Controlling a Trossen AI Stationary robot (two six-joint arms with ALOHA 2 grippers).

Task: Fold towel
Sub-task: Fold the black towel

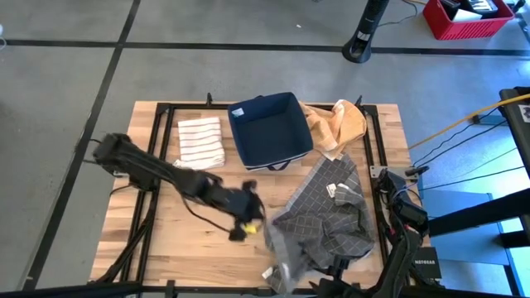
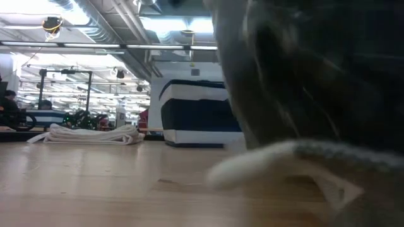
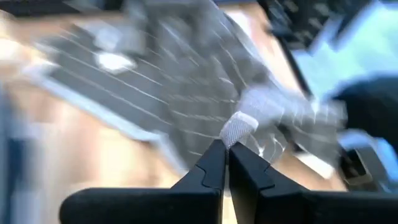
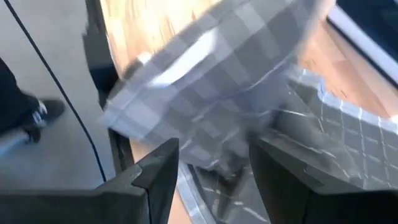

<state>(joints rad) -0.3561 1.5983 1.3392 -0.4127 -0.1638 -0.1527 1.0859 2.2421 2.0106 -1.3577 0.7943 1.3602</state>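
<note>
At table's near edge | left gripper clenched on grey towel corner | right gripper released

Grey concrete floor with dark lines surrounds the table.

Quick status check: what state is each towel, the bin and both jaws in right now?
Grey checked towel: crumpled, unfolded, a corner pinched.
Striped white towel: folded, lying flat.
Orange cloth: bunched beside the bin.
Navy bin: upright, looks empty.
Left gripper: jaws shut on the grey towel's corner.
Right gripper: jaws open over the grey towel.
</note>
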